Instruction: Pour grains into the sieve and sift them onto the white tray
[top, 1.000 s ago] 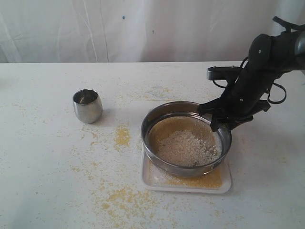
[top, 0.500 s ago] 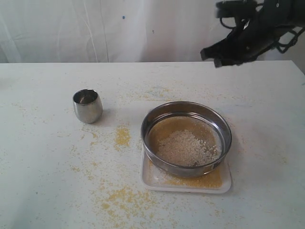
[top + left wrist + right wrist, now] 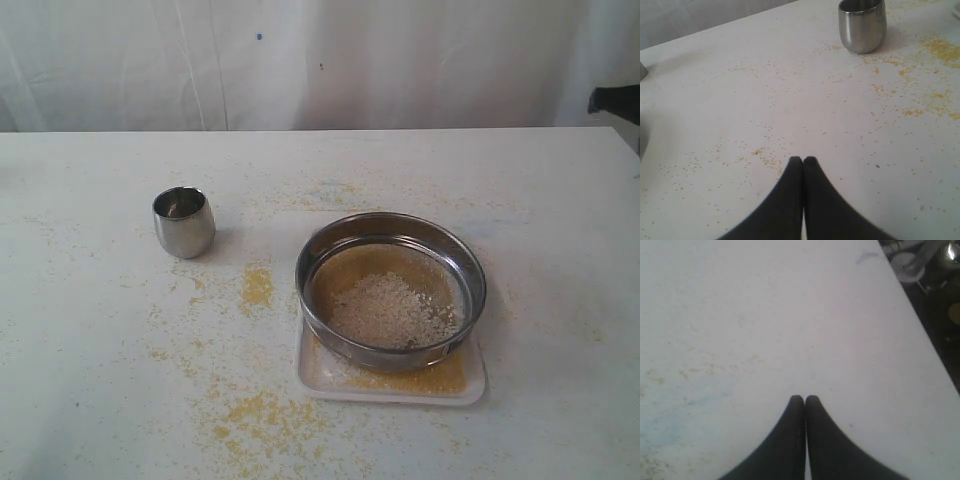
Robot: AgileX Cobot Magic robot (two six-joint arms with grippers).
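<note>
The round steel sieve (image 3: 391, 290) rests on the white tray (image 3: 472, 380) right of the table's middle. A pale heap of grains (image 3: 390, 310) lies on its mesh, and yellow grains (image 3: 440, 378) cover the tray beneath. The small steel cup (image 3: 184, 221) stands upright to the left and shows again as the cup (image 3: 862, 25) in the left wrist view. My left gripper (image 3: 803, 160) is shut and empty over bare table, short of the cup. My right gripper (image 3: 805, 398) is shut and empty above the table's far right part; only a dark bit of that arm (image 3: 615, 98) shows at the exterior view's right edge.
Yellow grains are spilled over the table, thickest in a patch (image 3: 257, 285) left of the sieve and a scatter (image 3: 265, 415) near the front. The table's right edge (image 3: 920, 325) has clutter on the dark floor beyond it. A white curtain hangs behind.
My right arm has let go of the sieve's rim, lifted up and swung off to the right, almost out of the exterior view. The sieve, tray and cup have stayed put.
</note>
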